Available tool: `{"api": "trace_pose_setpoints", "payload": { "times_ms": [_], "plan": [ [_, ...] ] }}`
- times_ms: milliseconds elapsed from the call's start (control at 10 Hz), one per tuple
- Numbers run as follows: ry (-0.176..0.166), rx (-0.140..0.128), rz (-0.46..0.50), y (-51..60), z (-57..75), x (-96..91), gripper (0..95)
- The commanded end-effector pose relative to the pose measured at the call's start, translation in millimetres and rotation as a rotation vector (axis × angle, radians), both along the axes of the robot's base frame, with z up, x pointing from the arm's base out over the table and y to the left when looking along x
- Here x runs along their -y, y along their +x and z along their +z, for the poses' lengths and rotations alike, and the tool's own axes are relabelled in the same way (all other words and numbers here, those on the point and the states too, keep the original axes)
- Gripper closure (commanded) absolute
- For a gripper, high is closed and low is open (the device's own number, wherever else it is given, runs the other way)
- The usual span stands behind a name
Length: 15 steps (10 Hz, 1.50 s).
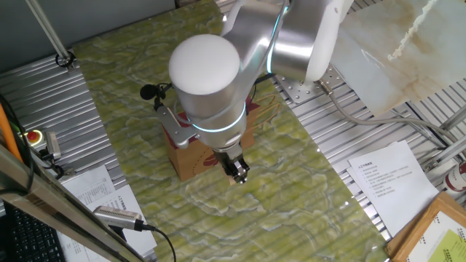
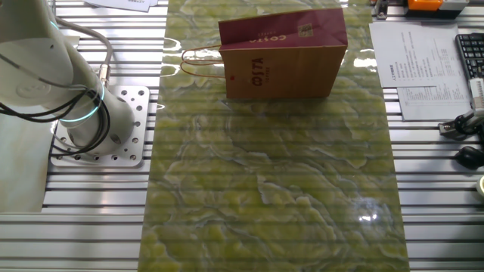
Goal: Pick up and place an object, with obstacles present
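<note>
The brown paper bag (image 2: 283, 64) with the dark red upper band and white lettering lies on the green marbled mat (image 2: 272, 189) at its far end, handles to the left. In one fixed view the arm covers most of the bag (image 1: 191, 156). My gripper (image 1: 237, 172) hangs just in front of the bag's near edge, above the mat. Its dark fingers are small and seen from above, so I cannot tell how the jaws stand. The gripper is out of the other fixed view. The small tan wooden cube shows at the fingertips in one fixed view.
The arm's base (image 2: 98, 125) stands on a perforated plate left of the mat. Printed sheets (image 1: 386, 182) lie to the right on the slatted table. A keyboard (image 2: 470, 57) and cables are at the right edge. A microphone-like device (image 1: 120, 217) lies front left.
</note>
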<state>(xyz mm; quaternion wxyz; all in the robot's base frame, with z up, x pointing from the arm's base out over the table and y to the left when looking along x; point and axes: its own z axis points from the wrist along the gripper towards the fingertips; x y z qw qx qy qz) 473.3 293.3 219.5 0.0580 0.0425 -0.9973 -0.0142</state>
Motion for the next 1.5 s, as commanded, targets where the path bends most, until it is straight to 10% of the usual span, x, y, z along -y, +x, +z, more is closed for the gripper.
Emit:
{"api": "trace_pose_setpoints", "payload": {
  "times_ms": [100,500,900,1500],
  "plan": [
    [0.001,0.064,-0.012,-0.9,-1.3,0.6,95.0],
    [-0.022,0.098,-0.025,1.3,3.1,0.7,95.0],
    [-0.025,0.087,-0.009,15.7,37.0,11.3,95.0],
    [-0.015,0.061,0.101,23.9,71.5,69.7,95.0]
  ]
}}
